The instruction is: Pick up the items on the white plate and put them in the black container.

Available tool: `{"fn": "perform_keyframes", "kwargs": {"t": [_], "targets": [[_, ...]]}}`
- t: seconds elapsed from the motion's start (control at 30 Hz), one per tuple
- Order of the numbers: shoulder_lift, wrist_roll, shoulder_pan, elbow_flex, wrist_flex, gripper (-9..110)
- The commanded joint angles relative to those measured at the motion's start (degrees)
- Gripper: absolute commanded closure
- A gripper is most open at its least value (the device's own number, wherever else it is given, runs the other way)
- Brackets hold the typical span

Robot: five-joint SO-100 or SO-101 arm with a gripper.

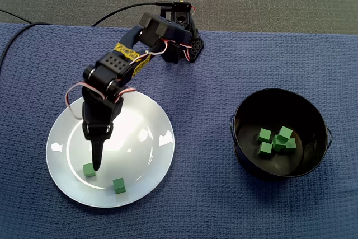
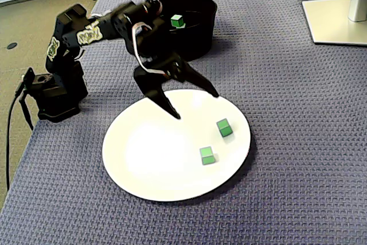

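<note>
Black claw hangs over the white plate, jaws spread wide and holding nothing, its tips above the plate and not touching it. One green cube lies on the plate near the rim, on the side away from the arm base. A second green cube lies a little apart from it, also near the rim. The black container stands on the blue woven tabletop, well apart from the plate, with other green cubes inside it. The likely trouble is slipping: the cubes are small and the plate looks smooth and glossy. A fingertip landing on a cube's edge instead of beside it could send the cube sliding across the plate, or over the rim onto the tabletop. Coming down too deep near the sloped rim could shove or tilt the plate. The wide jaws might also nudge one cube while closing on the other. Each cube on the plate is a bright green block with flat faces and crisp edges, one face paler in the light, sitting flat.
</note>
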Motion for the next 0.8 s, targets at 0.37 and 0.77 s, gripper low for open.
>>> {"fn": "perform_keyframes", "kwargs": {"t": [0.37, 0.77], "targets": [[-9.93, -8.26, 5.80, -4.92, -9.32, 69], [-15.03, -10.02, 5.98, -3.69, -12.30, 71]]}}
